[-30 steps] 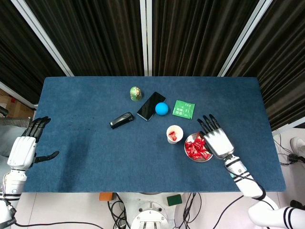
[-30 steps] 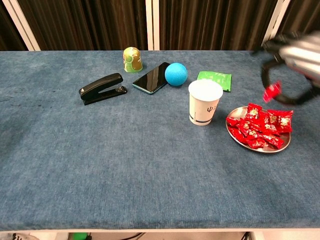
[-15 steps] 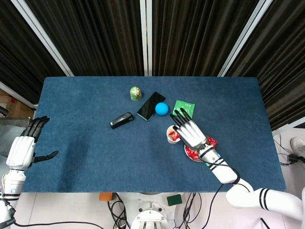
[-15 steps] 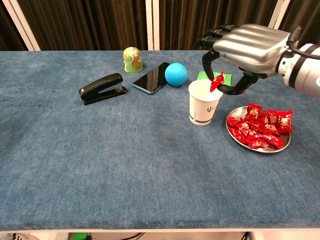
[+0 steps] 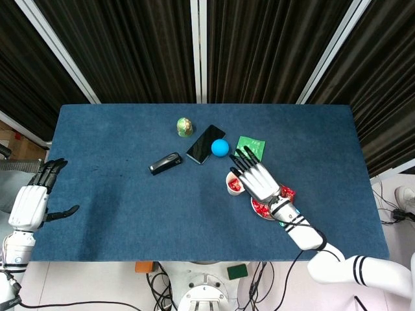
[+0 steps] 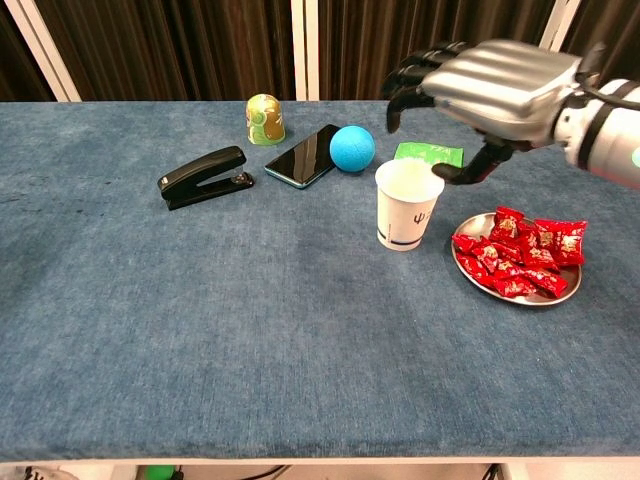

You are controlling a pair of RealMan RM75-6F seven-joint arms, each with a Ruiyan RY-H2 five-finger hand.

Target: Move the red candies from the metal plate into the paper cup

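A white paper cup (image 6: 409, 205) stands mid-table, and in the head view the paper cup (image 5: 234, 184) shows red candy inside. To its right the metal plate (image 6: 522, 298) carries a heap of red candies (image 6: 520, 255). My right hand (image 6: 495, 85) hovers just above the cup with its fingers spread and nothing between them. From the head view the right hand (image 5: 256, 178) covers part of the cup and of the plate (image 5: 259, 212). My left hand (image 5: 31, 202) hangs open off the table's left edge, far from everything.
Behind the cup lie a green packet (image 6: 428, 155), a blue ball (image 6: 352, 148), a dark phone (image 6: 303, 155) and a small green-gold container (image 6: 264, 119). A black stapler (image 6: 203, 176) sits further left.
The right hand carried a red candy from beside the plate to over the cup. The candy it pinched half a second ago is gone from its fingers, which have now spread.
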